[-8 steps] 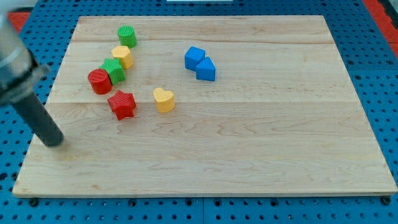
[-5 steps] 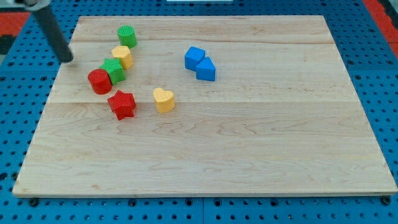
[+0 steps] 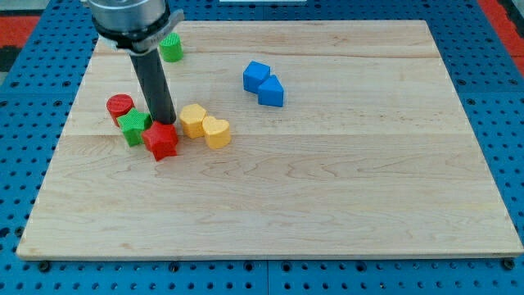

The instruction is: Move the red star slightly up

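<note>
The red star lies on the wooden board at the view's left. My tip stands right at the star's upper edge, touching or nearly touching it. A green block sits against the star's left side, with a red cylinder just above and left of it. A yellow block and a yellow heart lie side by side to the star's right.
A green cylinder sits near the view's top left, partly behind the rod. Two blue blocks touch each other midway across the view in its upper part. The board lies on a blue pegboard.
My tip has swept from the view's left edge into the cluster. The yellow block slid down-right next to the yellow heart. The green block and red cylinder shifted down-left.
</note>
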